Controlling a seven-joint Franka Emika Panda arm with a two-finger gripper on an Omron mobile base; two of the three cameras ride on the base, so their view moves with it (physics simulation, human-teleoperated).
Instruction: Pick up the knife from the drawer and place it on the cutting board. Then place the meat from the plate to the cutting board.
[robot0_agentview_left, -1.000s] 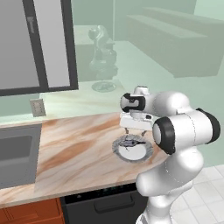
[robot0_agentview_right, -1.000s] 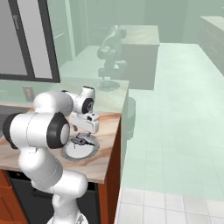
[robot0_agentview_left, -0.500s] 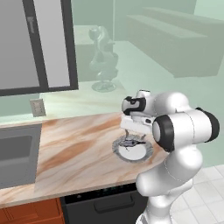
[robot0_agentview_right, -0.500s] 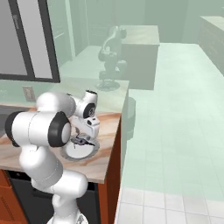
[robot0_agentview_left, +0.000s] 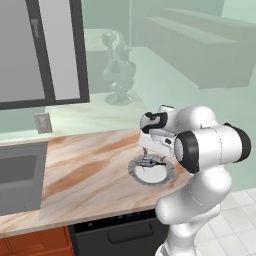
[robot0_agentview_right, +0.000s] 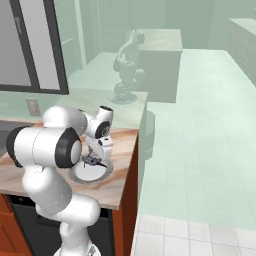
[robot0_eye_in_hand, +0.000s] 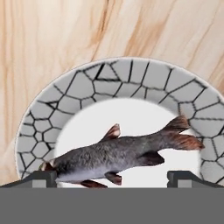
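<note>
The plate (robot0_eye_in_hand: 131, 78) has a crackle-patterned grey rim; the counter (robot0_agentview_left: 85, 175) is streaked, matt wood grain.

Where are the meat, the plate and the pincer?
meat (robot0_eye_in_hand: 118, 155): hand view, mid-body of the fish.
plate (robot0_eye_in_hand: 131, 72): hand view, grey patterned rim.
pincer (robot0_eye_in_hand: 111, 177): hand view, midway between its fingertips.

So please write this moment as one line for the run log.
step: reach for meat | gripper: open, low above plate | meat: fish, on plate, between the fingertips, not yet gripped | plate: on counter
</note>
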